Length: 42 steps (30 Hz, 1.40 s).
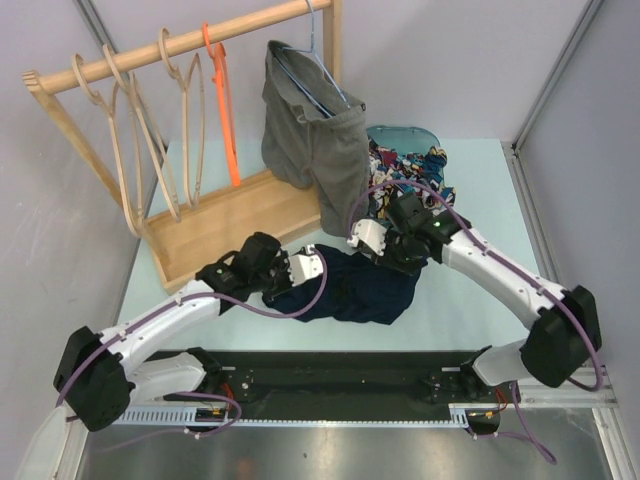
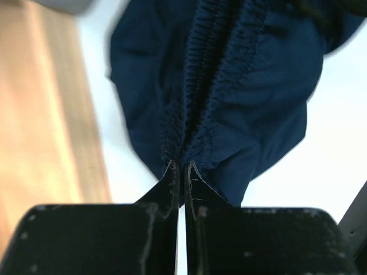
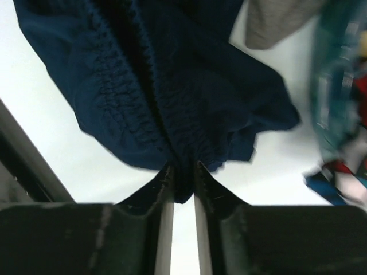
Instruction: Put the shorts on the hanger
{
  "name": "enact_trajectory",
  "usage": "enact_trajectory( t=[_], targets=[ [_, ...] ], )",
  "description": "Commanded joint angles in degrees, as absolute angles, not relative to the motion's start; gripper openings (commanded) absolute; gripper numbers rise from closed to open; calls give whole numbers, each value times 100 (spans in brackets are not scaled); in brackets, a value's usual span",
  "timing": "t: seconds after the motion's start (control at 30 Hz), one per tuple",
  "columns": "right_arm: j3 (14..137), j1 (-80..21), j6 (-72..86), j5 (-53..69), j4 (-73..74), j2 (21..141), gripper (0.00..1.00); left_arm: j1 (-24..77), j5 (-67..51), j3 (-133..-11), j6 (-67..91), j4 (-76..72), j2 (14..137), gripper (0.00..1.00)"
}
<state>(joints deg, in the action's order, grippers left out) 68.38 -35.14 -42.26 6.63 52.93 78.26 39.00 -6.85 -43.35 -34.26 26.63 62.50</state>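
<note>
Between left gripper point(image 2: 180, 167) and right gripper point(image 3: 182, 168), shorts point(image 1: 360, 290), waistband pinched (both ends)

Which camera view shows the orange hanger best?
Top external: the orange hanger hangs on the wooden rail, wholly visible. The wrist views show none of it, only the navy shorts held by the left tool and right tool.

Patterned clothes point(image 3: 344, 177) smear into blur; shorts point(image 2: 229, 86) run off the top edge.
</note>
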Motion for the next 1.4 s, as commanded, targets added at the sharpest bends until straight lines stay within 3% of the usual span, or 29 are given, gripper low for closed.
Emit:
enact_trajectory(
  t=[0.0, 0.03, 0.1, 0.13, 0.23, 0.33, 0.5, 0.77, 0.97, 1.2, 1.37],
  targets=[
    [6697, -3507, -4219, 1063, 4526, 8216, 24, 4016, -843, -4017, -3516, 1740, 6433, 0],
    [6689, -3576, -4245, 1098, 4544, 8305, 29, 4025, -896, -4043, -3498, 1758, 6494, 1],
    [6697, -3656, -4342, 1142, 4754, 8393, 39, 4034, -1054, -4095, -3507, 1950, 6627, 12],
    [6697, -3682, -4324, 1134, 4824, 8376, 47, 4034, -1281, -4218, -3568, 2090, 6627, 31],
    [6793, -3648, -4088, 1099, 5001, 8018, 67, 4025, -1922, -4647, -3797, 3099, 6373, 60],
    [7145, -3525, -3693, 1195, 5124, 7307, 79, 3999, -2476, -5121, -3771, 3654, 5706, 71],
    [8022, -3401, -2744, 1564, 4993, 6663, 81, 3999, -3225, -5861, -3429, 3780, 4827, 86],
    [9885, -3305, -739, 1723, 3701, 7407, 80, 3999, -3613, -7434, -2181, 2761, 5106, 88],
    [11712, -3383, 365, 1662, 3112, 8910, 79, 3982, -2173, -8199, -1205, 1627, 5159, 90],
    [13680, -4296, 625, 950, 2725, 10501, 81, 2322, -1450, -8639, -97, 1143, 5055, 91],
    [13808, -4877, 624, 240, 1812, 10863, 89, 1487, -1775, -8763, 298, 905, 4843, 91]
  ],
)
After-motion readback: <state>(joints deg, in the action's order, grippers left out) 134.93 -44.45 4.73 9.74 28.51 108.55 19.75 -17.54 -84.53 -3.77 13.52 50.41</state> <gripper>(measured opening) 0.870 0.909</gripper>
